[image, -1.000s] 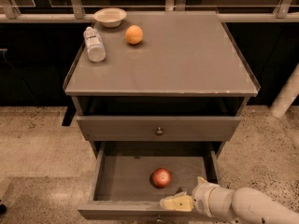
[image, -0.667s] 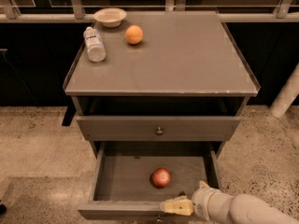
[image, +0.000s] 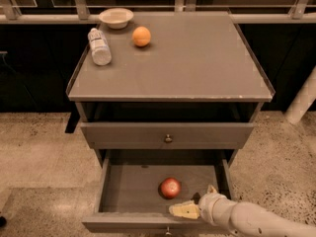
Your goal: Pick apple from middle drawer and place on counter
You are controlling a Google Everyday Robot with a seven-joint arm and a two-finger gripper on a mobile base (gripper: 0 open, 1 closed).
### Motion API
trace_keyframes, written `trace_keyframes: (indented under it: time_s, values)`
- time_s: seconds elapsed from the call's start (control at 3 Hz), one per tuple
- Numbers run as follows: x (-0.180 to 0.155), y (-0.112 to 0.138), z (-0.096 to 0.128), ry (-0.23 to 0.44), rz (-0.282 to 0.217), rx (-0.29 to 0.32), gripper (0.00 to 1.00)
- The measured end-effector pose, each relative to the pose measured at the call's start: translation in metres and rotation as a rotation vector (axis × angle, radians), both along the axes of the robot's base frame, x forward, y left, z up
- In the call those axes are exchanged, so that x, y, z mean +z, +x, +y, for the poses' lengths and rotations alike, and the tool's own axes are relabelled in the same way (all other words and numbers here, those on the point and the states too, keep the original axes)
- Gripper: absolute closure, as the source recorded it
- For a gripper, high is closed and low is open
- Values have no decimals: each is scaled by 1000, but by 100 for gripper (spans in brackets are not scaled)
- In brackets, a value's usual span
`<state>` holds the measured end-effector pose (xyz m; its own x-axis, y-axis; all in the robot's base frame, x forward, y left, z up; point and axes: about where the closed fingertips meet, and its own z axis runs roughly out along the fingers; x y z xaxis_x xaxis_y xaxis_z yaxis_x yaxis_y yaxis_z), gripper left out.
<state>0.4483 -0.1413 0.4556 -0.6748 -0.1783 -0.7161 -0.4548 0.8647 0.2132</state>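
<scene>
Counter point(image: 197, 63) holds bowl point(image: 116, 17), bottle point(image: 99, 46), orange point(image: 141, 36); jaws beside apple point(image: 170, 187) in middle drawer point(image: 128, 190).

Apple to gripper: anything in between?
Nothing. In the camera view only bare middle drawer floor separates the apple from the gripper, which hovers beside it near the drawer's front right corner.

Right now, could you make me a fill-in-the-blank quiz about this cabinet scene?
The ___ lies in the pulled-out middle drawer.
The gripper is beside it, near the drawer's front, fingers ___ and holding nothing.
On the counter, near a bowl and a bottle, sits an ___.
Missing: apple; open; orange.
</scene>
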Motion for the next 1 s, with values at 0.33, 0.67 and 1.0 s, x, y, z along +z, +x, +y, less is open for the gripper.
trace_keyframes:
  time_s: [0.33, 0.67, 1.0]
  values:
    - [-20, 33, 6, 8, -49, -5, 0]
    - [-36, 65, 22, 23, -82, 9, 0]
    - [-52, 83, 38, 48, -92, -5, 0]
